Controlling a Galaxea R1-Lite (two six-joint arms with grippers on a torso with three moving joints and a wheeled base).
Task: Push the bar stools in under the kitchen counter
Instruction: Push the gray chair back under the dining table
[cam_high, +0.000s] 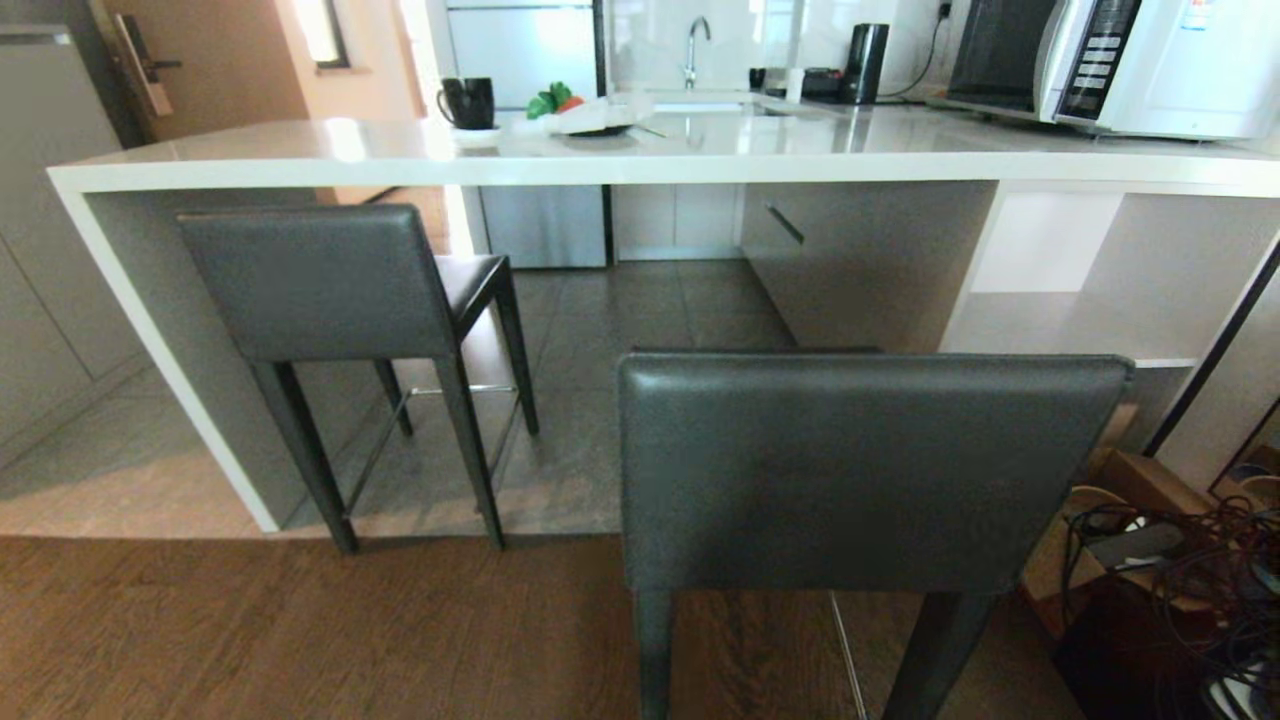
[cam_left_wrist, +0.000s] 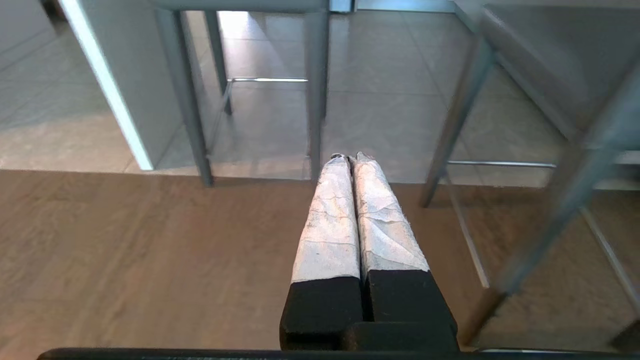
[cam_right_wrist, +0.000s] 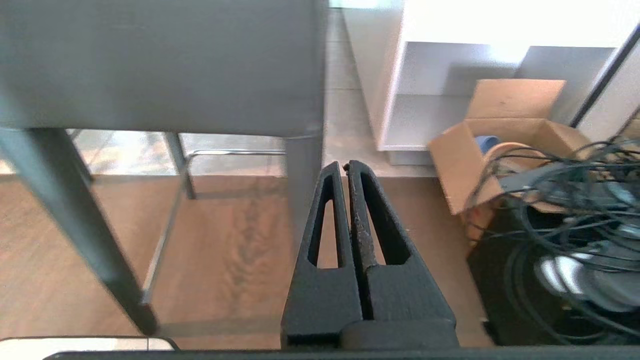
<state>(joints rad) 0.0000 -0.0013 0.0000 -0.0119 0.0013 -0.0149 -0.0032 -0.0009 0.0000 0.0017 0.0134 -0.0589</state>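
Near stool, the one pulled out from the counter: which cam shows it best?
Head view: the near stool shows its whole backrest, standing clear of the kitchen counter. Right wrist view catches only the backrest underside and legs. Left wrist view shows just its blurred legs and footrest bar.

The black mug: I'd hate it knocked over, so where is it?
In the head view, the black mug stands on the kitchen counter, left side, beside the vegetables.

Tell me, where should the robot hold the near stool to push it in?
Probably the top of the near stool's backrest, coming from the robot's side. It is wide, padded and faces the robot, and the kitchen counter lies straight beyond it.
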